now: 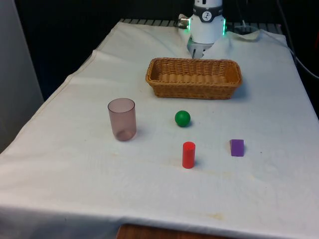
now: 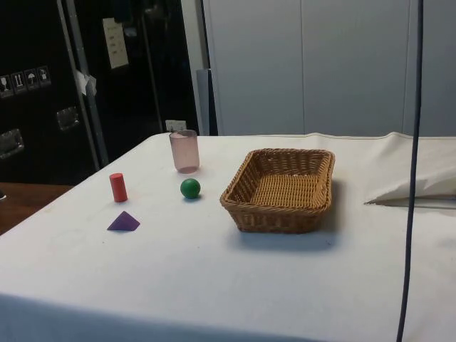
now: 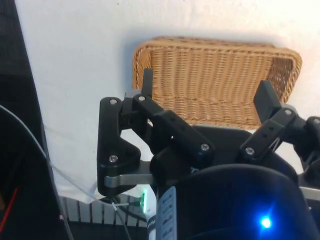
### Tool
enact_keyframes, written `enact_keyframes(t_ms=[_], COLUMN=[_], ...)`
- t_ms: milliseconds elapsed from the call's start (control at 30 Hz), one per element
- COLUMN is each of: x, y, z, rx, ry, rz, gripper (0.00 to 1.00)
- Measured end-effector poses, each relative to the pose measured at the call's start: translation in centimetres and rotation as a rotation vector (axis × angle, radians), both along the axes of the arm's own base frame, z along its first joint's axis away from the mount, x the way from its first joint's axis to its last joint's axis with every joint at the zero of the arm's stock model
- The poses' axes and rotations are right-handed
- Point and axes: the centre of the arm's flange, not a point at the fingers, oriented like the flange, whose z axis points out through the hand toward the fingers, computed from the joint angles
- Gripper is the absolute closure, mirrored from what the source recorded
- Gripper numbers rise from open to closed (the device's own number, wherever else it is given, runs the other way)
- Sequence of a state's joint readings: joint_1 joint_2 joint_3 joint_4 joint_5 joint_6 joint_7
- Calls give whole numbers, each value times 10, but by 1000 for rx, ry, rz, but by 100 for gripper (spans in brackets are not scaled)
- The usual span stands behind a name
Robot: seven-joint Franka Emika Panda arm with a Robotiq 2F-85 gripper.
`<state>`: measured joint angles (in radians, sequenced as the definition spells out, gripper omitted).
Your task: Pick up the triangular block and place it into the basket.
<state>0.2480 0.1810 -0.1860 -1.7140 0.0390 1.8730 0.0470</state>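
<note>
The gripper (image 3: 205, 92) hangs above the wicker basket (image 1: 193, 78) with its fingers (image 3: 147, 82) spread wide and nothing between them. The purple triangular block (image 1: 237, 147) lies flat on the cloth near the table's (image 1: 75, 169) front edge (towards the front view's right), well apart from the basket. A red cylinder (image 1: 188, 155), a green ball (image 1: 182, 118) and a translucent pink cup (image 1: 122, 119) stand mid-table.

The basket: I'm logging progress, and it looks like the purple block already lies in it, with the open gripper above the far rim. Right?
Not quite. The basket is empty; the purple block lies on the cloth near the red cylinder, as the side view shows. The open gripper does hang over the basket's far rim.
</note>
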Motion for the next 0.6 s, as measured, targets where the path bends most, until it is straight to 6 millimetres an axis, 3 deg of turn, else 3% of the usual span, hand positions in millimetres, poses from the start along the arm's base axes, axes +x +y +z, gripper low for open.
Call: enact_keyframes(t_ms=[600], x=[6], y=[50], z=[-41], rx=[-39], ry=[-37], rz=[8], gripper=[0])
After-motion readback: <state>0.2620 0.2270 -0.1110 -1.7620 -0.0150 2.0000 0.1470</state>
